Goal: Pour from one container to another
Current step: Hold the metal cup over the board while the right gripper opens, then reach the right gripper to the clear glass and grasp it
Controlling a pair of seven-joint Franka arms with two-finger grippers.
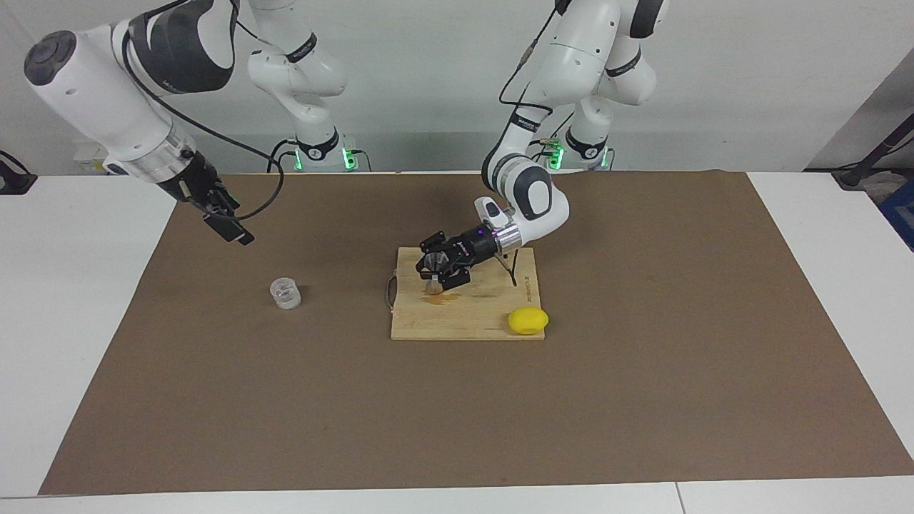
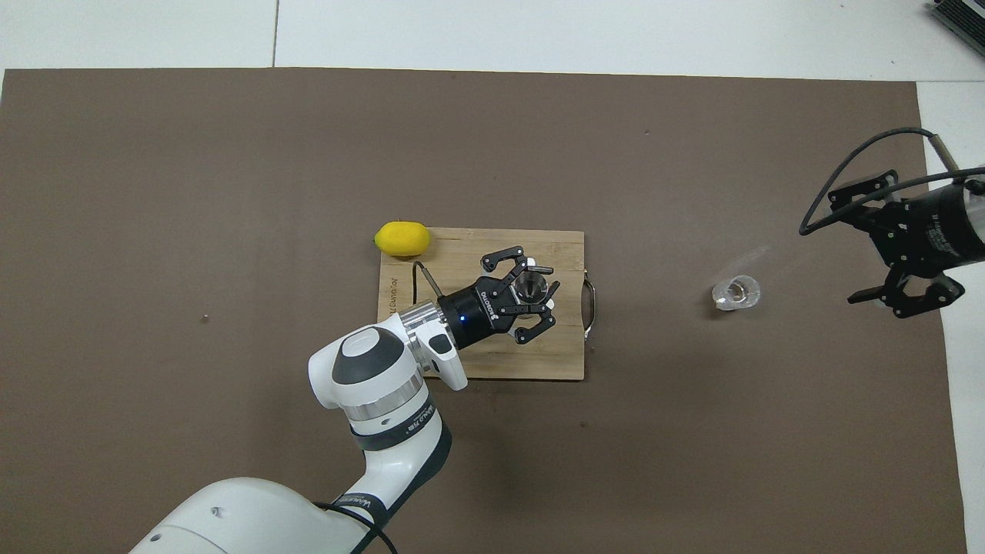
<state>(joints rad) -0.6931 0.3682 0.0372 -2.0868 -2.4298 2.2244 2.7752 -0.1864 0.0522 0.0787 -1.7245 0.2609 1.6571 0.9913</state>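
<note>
Table: flat white tabletop (image 1: 78, 300), with a seam in its surface (image 1: 677, 497) at the edge farthest from the wall. A large brown rectangular paper-like mat (image 1: 643, 371) covers most of it and lies beneath the left gripper (image 1: 433, 275); the right gripper (image 1: 232, 230) hangs over the mat's edge. Wall: plain pale grey (image 1: 428, 71), meeting the table past both grippers. Small white wall box (image 1: 100, 153) near the right gripper. Light: even, soft shadows.
</note>
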